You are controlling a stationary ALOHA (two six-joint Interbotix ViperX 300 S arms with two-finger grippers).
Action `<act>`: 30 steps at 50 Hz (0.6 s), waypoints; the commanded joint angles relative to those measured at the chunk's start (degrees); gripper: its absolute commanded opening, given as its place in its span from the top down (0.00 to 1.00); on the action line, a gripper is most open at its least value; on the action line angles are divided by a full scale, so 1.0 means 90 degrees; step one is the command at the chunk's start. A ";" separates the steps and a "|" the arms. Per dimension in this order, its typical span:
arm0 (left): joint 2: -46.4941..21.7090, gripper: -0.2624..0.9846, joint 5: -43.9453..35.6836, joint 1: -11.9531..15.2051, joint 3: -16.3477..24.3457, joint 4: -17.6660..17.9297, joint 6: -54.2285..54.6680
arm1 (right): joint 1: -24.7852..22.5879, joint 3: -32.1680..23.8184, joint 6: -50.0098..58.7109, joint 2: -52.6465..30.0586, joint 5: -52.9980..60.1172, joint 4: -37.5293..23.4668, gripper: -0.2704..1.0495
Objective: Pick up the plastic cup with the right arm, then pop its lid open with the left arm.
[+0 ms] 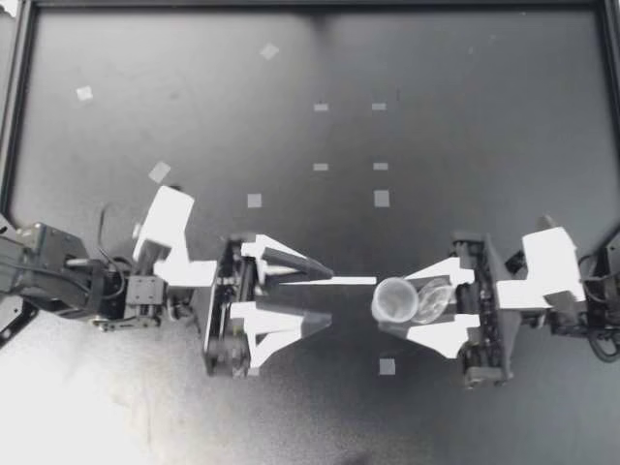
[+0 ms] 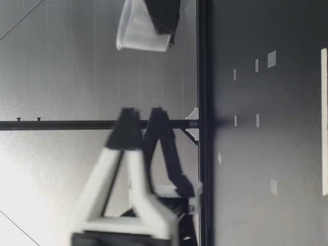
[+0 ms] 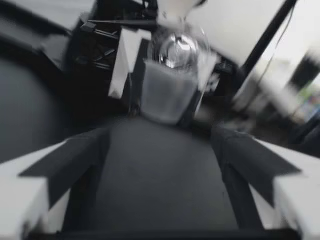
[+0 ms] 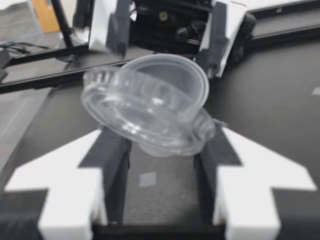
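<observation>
My right gripper [image 1: 415, 302] is closed on a small clear plastic cup [image 1: 393, 300], with one finger on each side of its wall. In the right wrist view the fingers [image 4: 207, 155] pinch it low down, and the cup [image 4: 165, 90] leans away from the wrist. A clear lid [image 1: 435, 300] hangs at the rim on the wrist side; I cannot tell whether it is joined to the cup. The cup is between the table's middle and its right edge. The low view shows the cup [image 2: 143, 28] lifted clear of the table [image 1: 504, 116].

Across a short gap, my left gripper [image 1: 329, 294] stands wide open and empty, its fingertips pointing at the cup. A white tape strip [image 1: 354, 281] lies on the table between the two grippers. Farther off, small tape squares [image 1: 382, 198] dot the table toward its far edge.

Thin plastic like this probably buckles easily, so the squeeze should stay light. With so low a pinch the cup may pivot, so slow, level moves are best. If the left gripper comes in, it should line up on the cup's wall, not the loose lid, and close there before the right one eases off.
</observation>
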State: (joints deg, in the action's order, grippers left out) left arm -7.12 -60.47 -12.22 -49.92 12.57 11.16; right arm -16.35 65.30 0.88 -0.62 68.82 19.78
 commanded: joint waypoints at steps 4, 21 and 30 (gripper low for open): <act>0.0234 0.20 0.0303 -0.0088 0.0156 -0.0020 -0.1045 | -0.0010 -0.0059 -0.0049 -0.0156 0.0342 0.0039 0.49; 0.0234 0.20 0.0713 -0.0088 0.0244 -0.0020 -0.1123 | -0.0010 -0.0225 -0.0059 -0.0352 0.0234 0.0029 0.49; 0.0234 0.20 0.0713 -0.0088 0.0244 -0.0020 -0.1162 | -0.0010 -0.0225 -0.0068 -0.0283 -0.0039 0.0020 0.49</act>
State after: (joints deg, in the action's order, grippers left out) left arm -6.77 -53.79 -12.83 -48.69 12.48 0.88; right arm -16.35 64.07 0.44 -4.39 68.64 20.04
